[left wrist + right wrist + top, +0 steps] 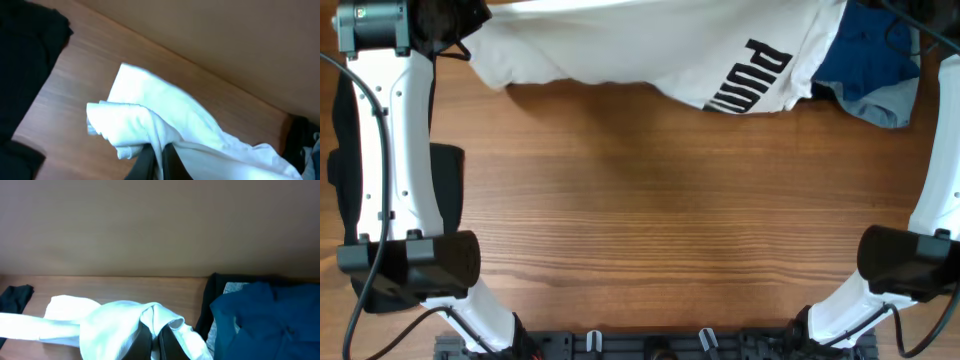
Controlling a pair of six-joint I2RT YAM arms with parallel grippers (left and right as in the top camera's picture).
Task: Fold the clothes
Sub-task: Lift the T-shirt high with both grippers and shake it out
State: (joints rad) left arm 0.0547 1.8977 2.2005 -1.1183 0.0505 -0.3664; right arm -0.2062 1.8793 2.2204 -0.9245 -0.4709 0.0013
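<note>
Left gripper (pixel 161 161) and right gripper (pixel 156 343) each pinch a bunch of the white shirt (pixel 620 45), stretched along the far edge of the surface (pixel 650 200) beside the blue garments (pixel 865 70), so an even, taut pull toward bare wood looks wisest.

The shirt (pixel 650 50) runs off the overhead view's top edge, its print (pixel 750 80) partly folded under. Each wrist view's bottom edge cuts off the left claw (pixel 160 151) and right claw (pixel 156 332), whose tips seem buried in fabric bunched around them.
</note>
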